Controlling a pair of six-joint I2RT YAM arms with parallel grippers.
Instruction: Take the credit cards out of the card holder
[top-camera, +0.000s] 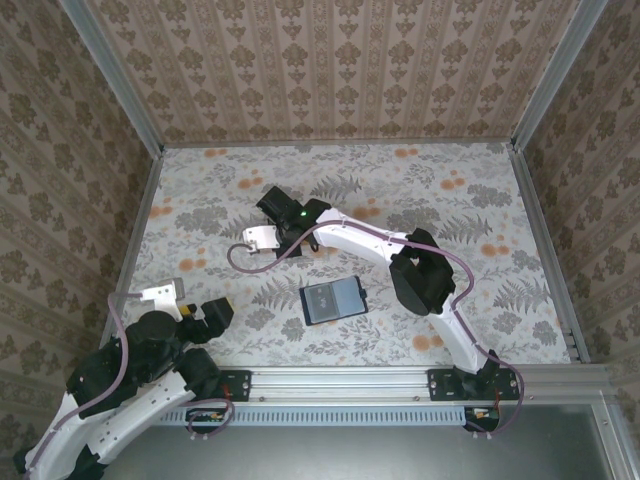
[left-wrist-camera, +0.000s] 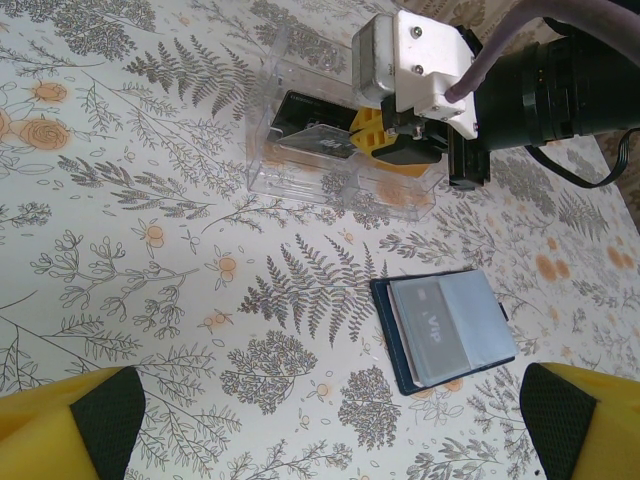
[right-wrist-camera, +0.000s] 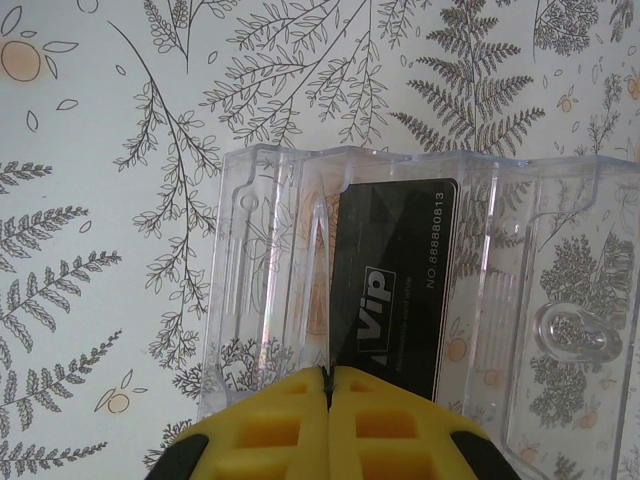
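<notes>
Top camera first: the card holder (top-camera: 332, 300) lies open and flat on the floral table (top-camera: 480, 200), about mid-table and a little toward the near edge; the right arm (top-camera: 360, 240) stretches out past it to the far left; the left gripper (top-camera: 200, 312) hangs back by the near-left corner, well apart from the holder.

Over to the left wrist: the 2 yellow fingers (left-wrist-camera: 70, 425) sit out at the bottom corners of the view, so the left gripper is spread wide with nothing between its pads; ahead of it the holder lies open with its greyish inner panel up; a grey card (left-wrist-camera: 432, 330) marked VIP rests on that panel. Beyond, a clear box (left-wrist-camera: 300, 165) stands on the table; the right gripper (left-wrist-camera: 385, 140) is over its right part, yellow fingers pressed together; a black card (left-wrist-camera: 312, 128) lies inside the box just beside those fingers.

Right wrist now: the 2 yellow fingers meet in a thin seam, jaws fully closed, over the inside of the box; the black card, printed VIP with a number, lies in a compartment left of centre, its left edge lined up with the seam; whether the tips pinch the card's end I cannot tell.
</notes>
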